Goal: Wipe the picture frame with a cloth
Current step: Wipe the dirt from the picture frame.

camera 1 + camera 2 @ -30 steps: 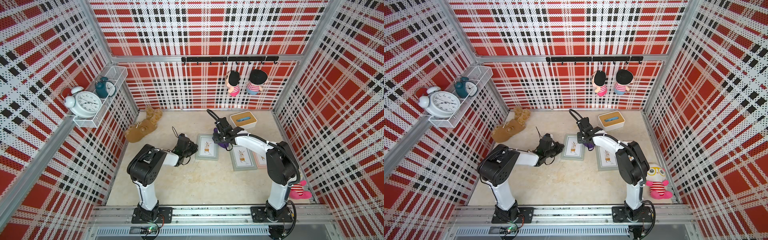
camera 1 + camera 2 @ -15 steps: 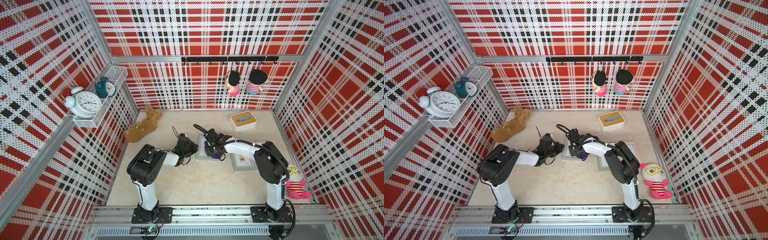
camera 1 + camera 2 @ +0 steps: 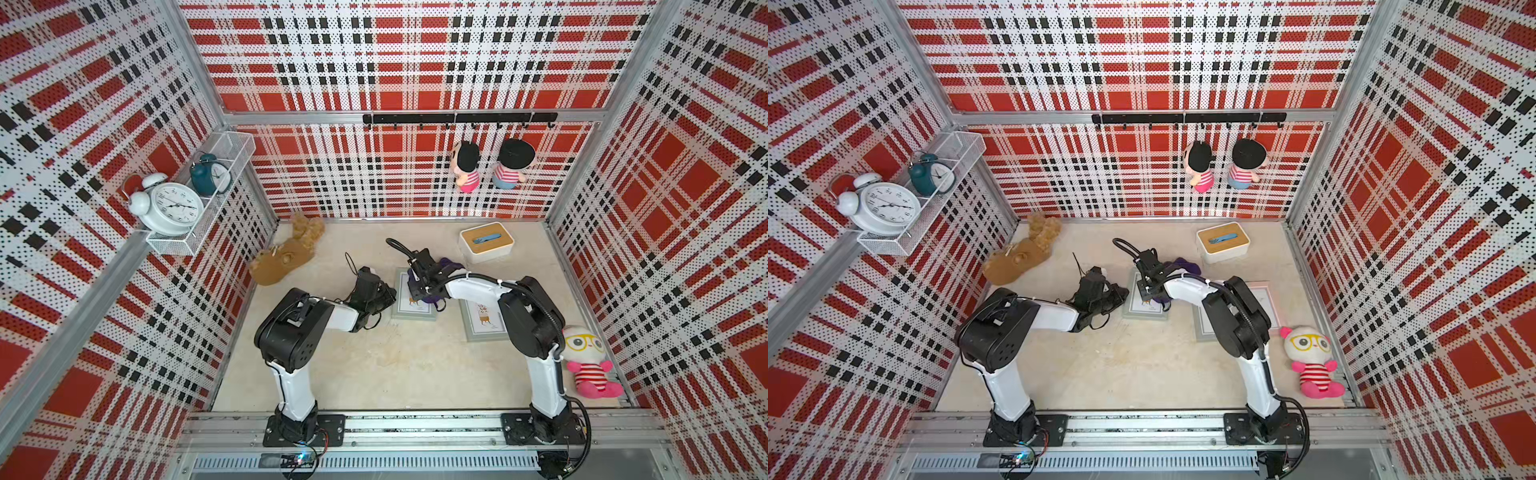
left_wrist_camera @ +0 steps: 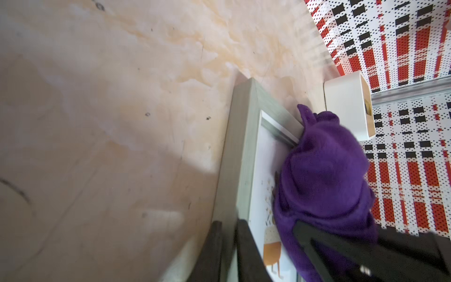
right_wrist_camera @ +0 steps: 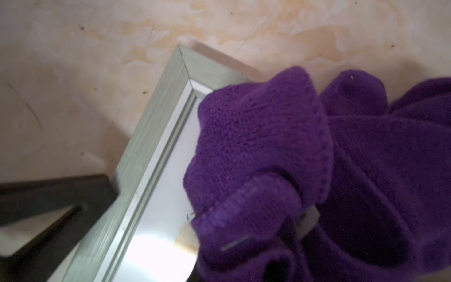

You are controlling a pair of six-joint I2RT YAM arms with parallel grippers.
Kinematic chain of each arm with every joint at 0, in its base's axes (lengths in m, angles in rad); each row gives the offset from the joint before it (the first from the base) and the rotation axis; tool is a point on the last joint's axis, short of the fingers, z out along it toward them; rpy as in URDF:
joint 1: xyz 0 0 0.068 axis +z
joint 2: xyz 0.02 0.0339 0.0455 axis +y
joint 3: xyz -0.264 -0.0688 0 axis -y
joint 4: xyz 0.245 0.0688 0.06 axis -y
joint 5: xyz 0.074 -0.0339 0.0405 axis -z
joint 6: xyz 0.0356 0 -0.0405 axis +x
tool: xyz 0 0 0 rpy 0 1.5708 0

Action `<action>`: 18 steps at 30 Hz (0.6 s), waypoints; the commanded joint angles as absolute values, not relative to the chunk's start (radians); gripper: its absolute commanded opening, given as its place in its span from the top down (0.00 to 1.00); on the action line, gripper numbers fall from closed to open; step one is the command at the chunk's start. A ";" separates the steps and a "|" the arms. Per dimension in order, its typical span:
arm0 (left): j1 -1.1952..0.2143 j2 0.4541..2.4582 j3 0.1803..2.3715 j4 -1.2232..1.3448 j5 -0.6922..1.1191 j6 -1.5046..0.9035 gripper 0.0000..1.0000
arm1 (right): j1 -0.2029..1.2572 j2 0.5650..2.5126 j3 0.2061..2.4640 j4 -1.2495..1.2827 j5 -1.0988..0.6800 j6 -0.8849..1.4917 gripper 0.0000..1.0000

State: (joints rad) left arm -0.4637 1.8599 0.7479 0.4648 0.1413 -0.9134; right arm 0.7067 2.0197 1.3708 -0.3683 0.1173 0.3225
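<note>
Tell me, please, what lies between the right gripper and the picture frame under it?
The purple cloth: bunched in the right gripper, it covers part of the picture frame glass. The right wrist view shows it best.

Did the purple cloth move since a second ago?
Yes. The cloth, pinched in the right gripper, slid away from the white box and further onto the picture frame. Before, it was at the frame's edge nearest the box.

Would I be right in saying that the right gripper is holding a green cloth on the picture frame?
Not quite: the cloth is purple, not green, as the right wrist view shows. The rest stands: the right gripper is holding it on the picture frame.
</note>
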 commanded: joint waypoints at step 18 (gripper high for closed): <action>-0.489 1.948 0.712 0.218 0.129 -0.901 0.85 | 0.683 2.278 1.695 -0.481 0.141 0.339 1.00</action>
State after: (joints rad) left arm -0.4740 1.8648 0.7506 0.4706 0.1307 -0.9150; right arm 0.6910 2.1902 1.6424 -0.4629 0.1883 0.3138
